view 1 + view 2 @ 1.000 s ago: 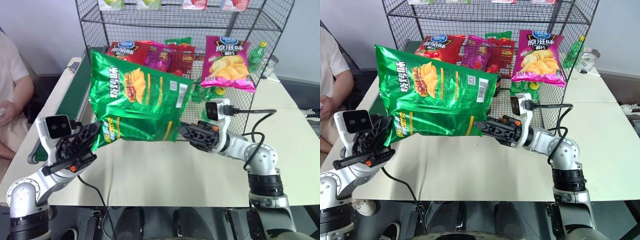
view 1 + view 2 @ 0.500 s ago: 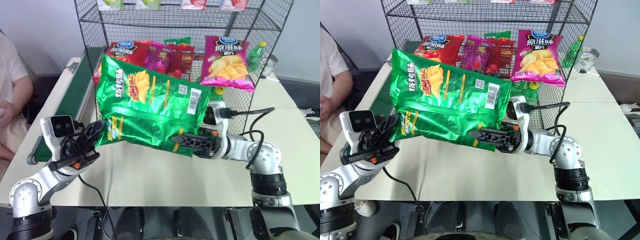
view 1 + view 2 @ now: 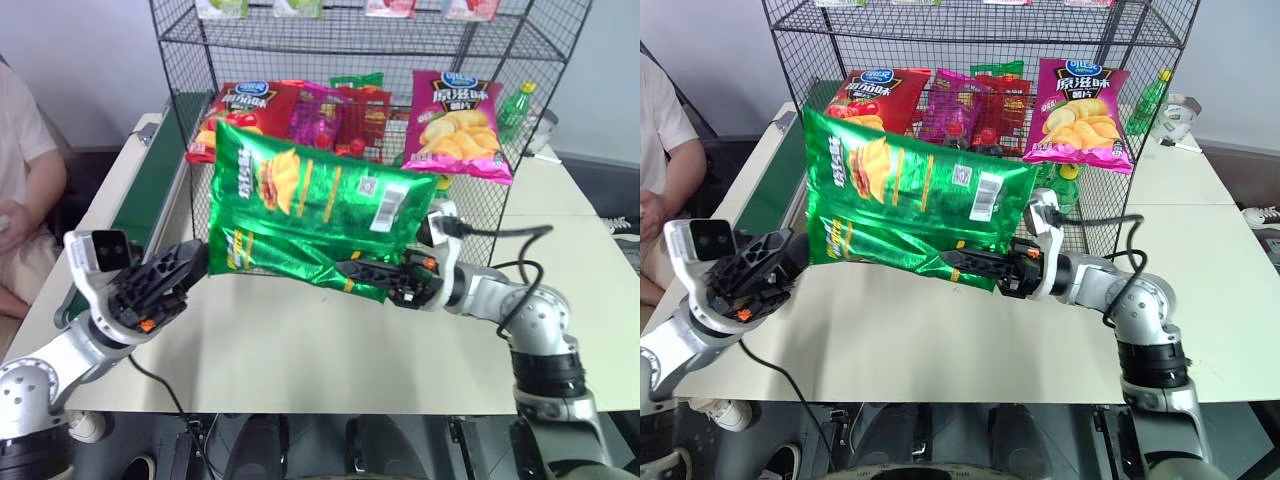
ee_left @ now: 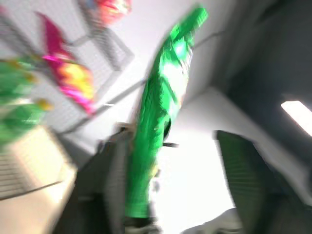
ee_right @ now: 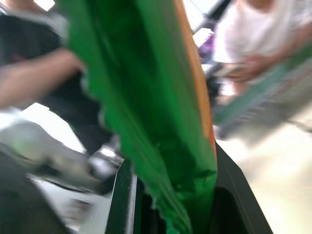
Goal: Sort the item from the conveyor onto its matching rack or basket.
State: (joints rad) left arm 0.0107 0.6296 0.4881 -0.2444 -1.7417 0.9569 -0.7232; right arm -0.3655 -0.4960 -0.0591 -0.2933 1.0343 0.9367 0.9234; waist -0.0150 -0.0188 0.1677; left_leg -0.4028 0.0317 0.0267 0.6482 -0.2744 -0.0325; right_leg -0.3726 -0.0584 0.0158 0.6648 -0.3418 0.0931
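The large glossy green crisp bag point(image 3: 305, 220) hangs in the air at the centre of the frame, back side facing the camera, its white barcode patch point(image 3: 385, 210) toward its right edge and a chip picture at upper left. Its lower right edge is pinched. The dark green conveyor point(image 3: 150, 190) runs along the left side of the frame. The tall black wire-mesh rack point(image 3: 360, 45) stands at the top centre, behind the bag.
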